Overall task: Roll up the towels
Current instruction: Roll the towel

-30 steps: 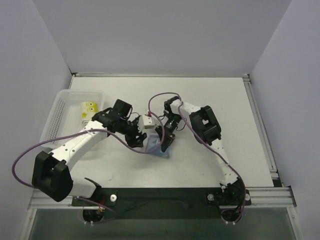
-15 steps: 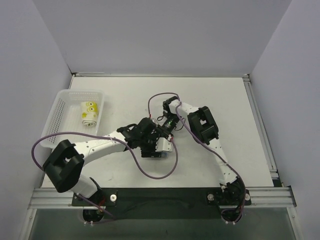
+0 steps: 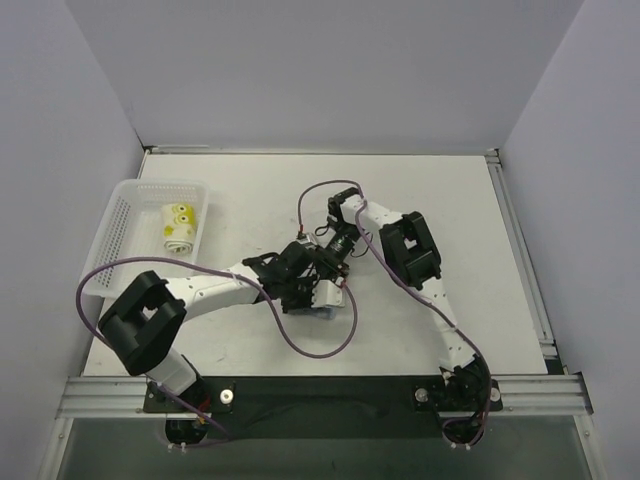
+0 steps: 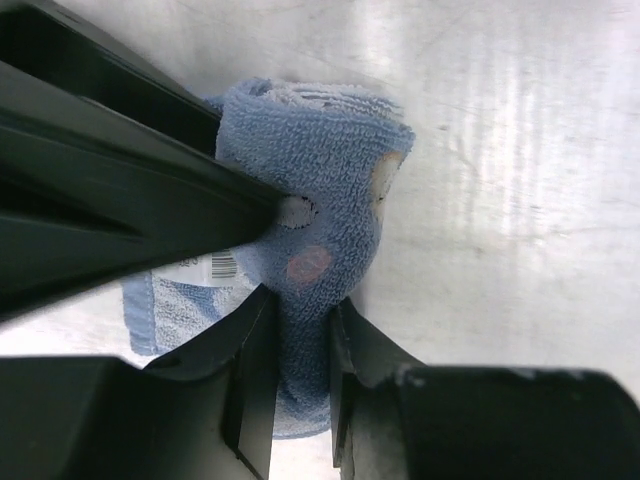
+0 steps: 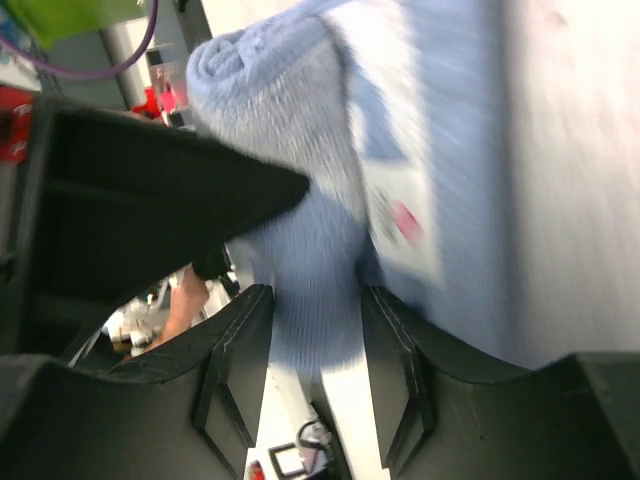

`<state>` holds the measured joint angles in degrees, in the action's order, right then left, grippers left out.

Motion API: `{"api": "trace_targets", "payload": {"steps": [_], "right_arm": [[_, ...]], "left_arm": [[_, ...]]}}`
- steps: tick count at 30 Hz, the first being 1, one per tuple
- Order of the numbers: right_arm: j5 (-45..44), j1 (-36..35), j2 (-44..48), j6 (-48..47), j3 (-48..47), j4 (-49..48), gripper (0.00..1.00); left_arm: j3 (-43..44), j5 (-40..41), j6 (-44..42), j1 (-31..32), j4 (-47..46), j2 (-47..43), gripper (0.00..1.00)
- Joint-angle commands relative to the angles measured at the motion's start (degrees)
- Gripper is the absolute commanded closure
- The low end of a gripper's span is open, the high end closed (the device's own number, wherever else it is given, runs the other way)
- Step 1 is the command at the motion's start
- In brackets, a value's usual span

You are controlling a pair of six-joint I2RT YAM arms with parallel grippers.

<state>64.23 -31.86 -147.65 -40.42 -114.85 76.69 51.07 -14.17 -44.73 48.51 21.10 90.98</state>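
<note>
- The flat white table [image 3: 420, 200] carries everything; the white plastic mesh basket [image 3: 125, 215] stands at its left side and serves as the landmark here.
- The left arm [image 3: 210, 290] and the right arm [image 3: 415, 250] both reach to one spot well to the right of the basket, a little nearer to the arm bases than it is.
- The cream-white towel with yellow and green prints [image 3: 178, 225] lies inside the basket and looks already rolled, so I judge this one finished.
- The soft, light blue towel [image 4: 320, 150] lies at that meeting spot, well apart from the basket, rolled into a thick bundle with a flat tail under it.
- The left gripper [image 4: 290, 260] has its jaws narrowed onto the blue towel, and one fingertip [image 4: 285, 212] presses a dent into the cloth.
- The right gripper [image 5: 305, 250] has the roll between its jaws, but the view is blurred and I cannot tell if it really pinches.
- The small white label [image 4: 195, 265] peeks out of the tail.
- The step in hand seems to be securing the roll; next, the grippers should let go and regrip to roll up the flat tail.
</note>
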Motion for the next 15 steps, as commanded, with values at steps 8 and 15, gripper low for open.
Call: {"api": "trace_targets", "payload": {"steps": [8, 15], "right_arm": [[-5.96, 13.91, 21.95, 20.38, 6.64, -12.42, 0.58], [-4.29, 14.19, 36.19, 25.04, 23.69, -25.86, 0.55]], "left_arm": [[6.57, -20.97, 8.35, -10.35, 26.43, 10.41, 0.81], [27.74, -31.78, 1.15, -19.68, 46.27, 30.46, 0.72]]}}
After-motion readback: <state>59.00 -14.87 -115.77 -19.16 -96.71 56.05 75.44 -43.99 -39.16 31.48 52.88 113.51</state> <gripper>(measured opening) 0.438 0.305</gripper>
